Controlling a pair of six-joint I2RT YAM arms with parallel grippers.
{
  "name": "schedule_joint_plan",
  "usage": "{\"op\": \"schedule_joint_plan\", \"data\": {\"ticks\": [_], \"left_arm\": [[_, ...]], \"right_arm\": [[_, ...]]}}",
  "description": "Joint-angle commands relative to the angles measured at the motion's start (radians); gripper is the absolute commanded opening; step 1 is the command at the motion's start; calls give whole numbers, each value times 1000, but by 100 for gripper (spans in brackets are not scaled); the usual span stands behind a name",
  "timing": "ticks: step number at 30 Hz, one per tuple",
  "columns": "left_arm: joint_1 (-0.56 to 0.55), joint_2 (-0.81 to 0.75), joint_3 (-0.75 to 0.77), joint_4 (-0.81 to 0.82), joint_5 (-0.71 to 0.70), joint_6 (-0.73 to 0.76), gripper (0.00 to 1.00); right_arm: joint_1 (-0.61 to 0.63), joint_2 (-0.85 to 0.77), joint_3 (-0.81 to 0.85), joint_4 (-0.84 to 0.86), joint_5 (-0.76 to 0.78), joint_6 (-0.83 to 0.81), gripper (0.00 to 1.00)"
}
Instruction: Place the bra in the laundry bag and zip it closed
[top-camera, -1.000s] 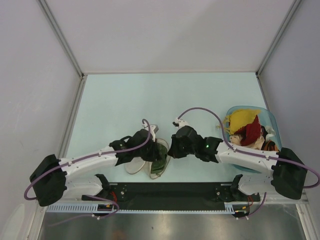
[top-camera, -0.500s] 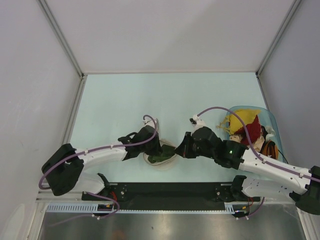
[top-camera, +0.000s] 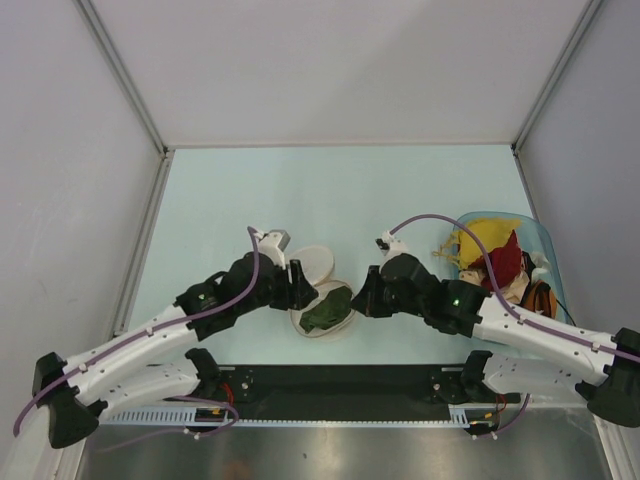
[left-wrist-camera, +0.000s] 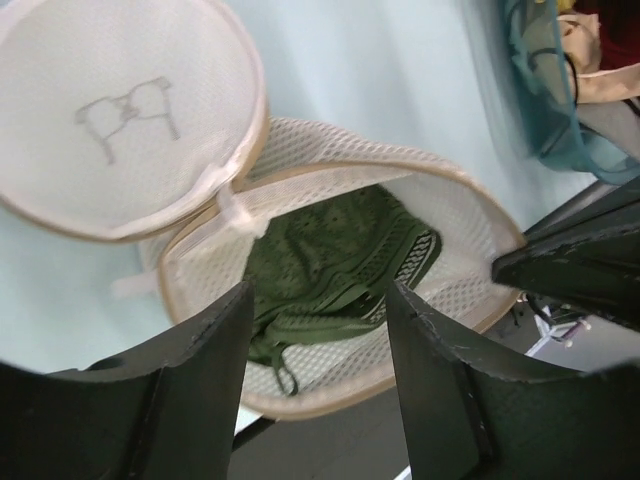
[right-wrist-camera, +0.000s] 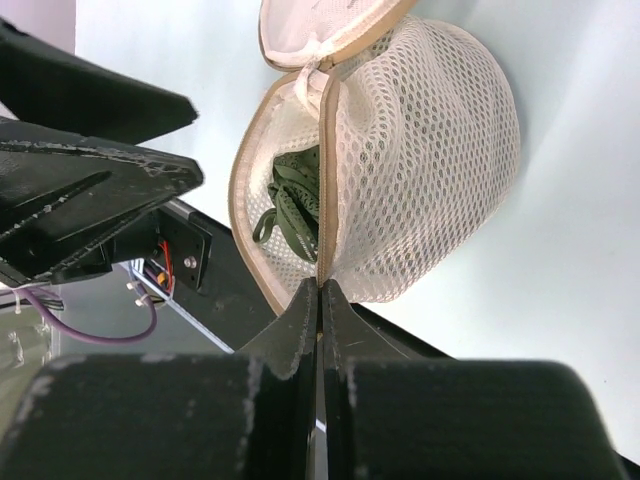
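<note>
The laundry bag (top-camera: 312, 265) lies open on the table, its round lid flat beside the deeper half. The dark green bra (top-camera: 327, 310) is bunched inside that deeper half. In the left wrist view my left gripper (left-wrist-camera: 318, 335) hovers open just above the bra (left-wrist-camera: 330, 265), with nothing between its fingers (left-wrist-camera: 200, 380). My right gripper (top-camera: 361, 296) is at the bag's right side. In the right wrist view the right gripper (right-wrist-camera: 320, 288) is shut on the bag's tan zip rim (right-wrist-camera: 322, 200), and the bra (right-wrist-camera: 295, 205) shows inside the mesh.
A translucent blue tub (top-camera: 538, 243) with yellow, red and orange garments stands at the right, close behind my right arm. The black base rail (top-camera: 340, 380) runs just in front of the bag.
My left gripper has opened and drawn back to the left. The bra now lies loose in the bag, and the lid has dropped open flat. The right gripper keeps its hold on the rim.
</note>
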Motion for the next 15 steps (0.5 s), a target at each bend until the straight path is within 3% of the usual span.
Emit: {"op": "schedule_joint_plan", "data": {"ticks": [1,10,15], "left_arm": [[-1,-31,-14,-153,-42,-10,60],[22,-34,-133,-127,-118,-209,67],[66,11,-185,-25,-42,-224,67]], "right_arm": [[6,-34,3,4,16,-20,0],[29,-55,3,-6,26,-17,0],[44,-70,3,-11,38,-14,0]]}}
